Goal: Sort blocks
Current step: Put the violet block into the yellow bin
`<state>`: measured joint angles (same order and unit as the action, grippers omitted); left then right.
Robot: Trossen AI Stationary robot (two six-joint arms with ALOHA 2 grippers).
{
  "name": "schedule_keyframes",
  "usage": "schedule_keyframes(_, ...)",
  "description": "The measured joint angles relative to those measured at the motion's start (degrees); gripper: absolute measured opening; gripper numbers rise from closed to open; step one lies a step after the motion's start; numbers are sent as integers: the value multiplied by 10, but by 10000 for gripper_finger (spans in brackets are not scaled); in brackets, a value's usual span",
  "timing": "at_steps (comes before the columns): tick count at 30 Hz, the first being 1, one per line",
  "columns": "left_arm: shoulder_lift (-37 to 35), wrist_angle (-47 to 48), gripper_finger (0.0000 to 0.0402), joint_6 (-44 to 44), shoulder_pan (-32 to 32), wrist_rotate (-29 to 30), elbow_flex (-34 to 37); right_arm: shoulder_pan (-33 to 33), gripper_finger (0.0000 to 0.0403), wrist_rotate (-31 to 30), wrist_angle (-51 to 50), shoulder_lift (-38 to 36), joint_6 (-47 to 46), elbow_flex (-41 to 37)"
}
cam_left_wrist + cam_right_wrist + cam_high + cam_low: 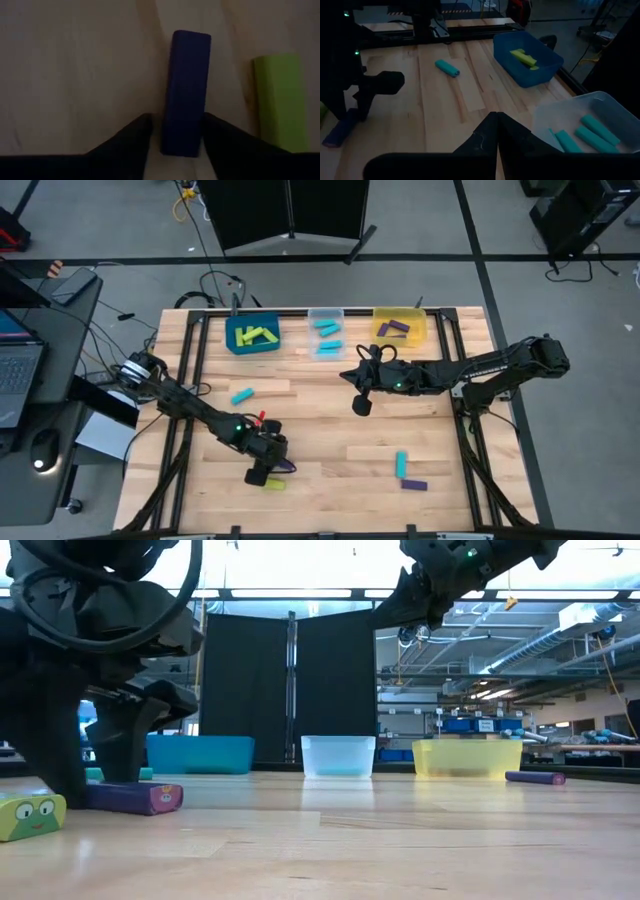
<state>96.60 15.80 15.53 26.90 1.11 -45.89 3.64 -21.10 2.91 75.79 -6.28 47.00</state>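
Left claw (177,135) narrow, straddling purple block (184,90); green block (280,100) at three o'clock. Squeeze centred, lift straight.

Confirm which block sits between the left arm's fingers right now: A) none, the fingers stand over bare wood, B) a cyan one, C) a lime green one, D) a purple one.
D: the left wrist view shows the purple block lying lengthwise between the left gripper fingers, with a lime green block off to one side on the table.
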Motion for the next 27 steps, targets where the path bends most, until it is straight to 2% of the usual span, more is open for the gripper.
schedule_keyframes(5, 1, 1, 102, 0, 5, 7, 0, 0, 18, 0, -2, 0, 0, 0)
schedule_keyframes(12, -18, 11, 102, -26, 0, 19, 2, 8, 24, 0, -4, 0, 0, 0)
schedule_keyframes(17, -34, 14, 102, -50, -51, 34, 5, 23, 22, 3, -8, 0, -9, 0)
schedule_keyframes(19, -34, 7, 102, -63, -72, 69, 5, 26, 23, 15, -11, 0, -35, 0)
schedule_keyframes(24, -35, -61, 102, -107, -115, 207, 5, 42, 30, 19, -14, 0, -115, -11)
schedule_keyframes(27, -37, -121, 102, -136, -140, 255, 5, 48, 36, 20, -7, 0, -179, -25)
